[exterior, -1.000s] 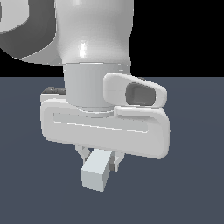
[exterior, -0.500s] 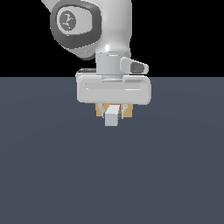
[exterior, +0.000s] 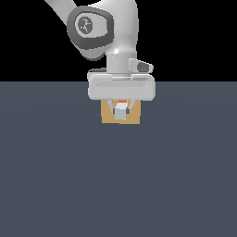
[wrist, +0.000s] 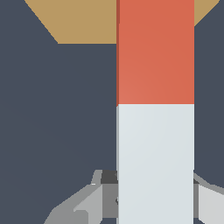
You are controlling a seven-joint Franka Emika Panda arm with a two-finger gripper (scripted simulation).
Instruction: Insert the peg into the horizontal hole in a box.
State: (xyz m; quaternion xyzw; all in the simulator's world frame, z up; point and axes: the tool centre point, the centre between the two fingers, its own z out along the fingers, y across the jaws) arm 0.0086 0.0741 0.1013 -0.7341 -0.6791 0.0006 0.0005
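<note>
Jaws clenched on peg [wrist: 155, 109], wrist cam shows orange half nearing box [exterior: 109, 116], ext. shows just a sliver of it

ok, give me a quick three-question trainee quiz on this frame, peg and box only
1. True or false: the peg is one colour along its whole length.
2. The end effector is: A) open and empty, B) shut on the peg, C) out of view.
3. In the wrist view, which coloured part of the peg points toward the box?

Key: 1 false, it is orange-red and pale grey-white. 2 B. 3 orange-red.
</note>
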